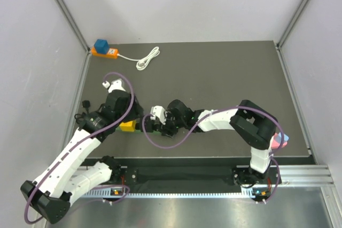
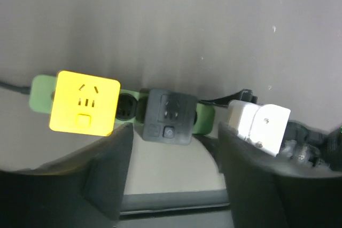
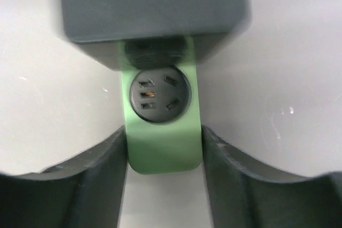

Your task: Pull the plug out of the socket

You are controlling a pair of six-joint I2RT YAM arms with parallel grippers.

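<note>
While the right tool gripped the free end of a green power strip, its two dark fingers pressed against the strip's opposite sides, the left tool hung over the middle of the strip. Its fingers were spread wide and touched nothing. The strip lay flat on a dark grey table, near the front edge and towards the left. Two chunky plugs sat in it: a yellow plug near the corded end and a black plug further along, with an empty round socket between them. The left tool's opening lined up with the black plug, so that was probably the one to be pulled. It looked seated in the strip and was not yet grasped. Trouble could come in several ways. If the fingers closed only on the plug's edge, they could slip off under load. If the pull went at a slant rather than straight out, the pins could bind and the whole strip could lift or swing, since it was held at one end only. The two wrists were also very near each other, so a jerk as the plug let go could knock them together or bump the yellow plug.
</note>
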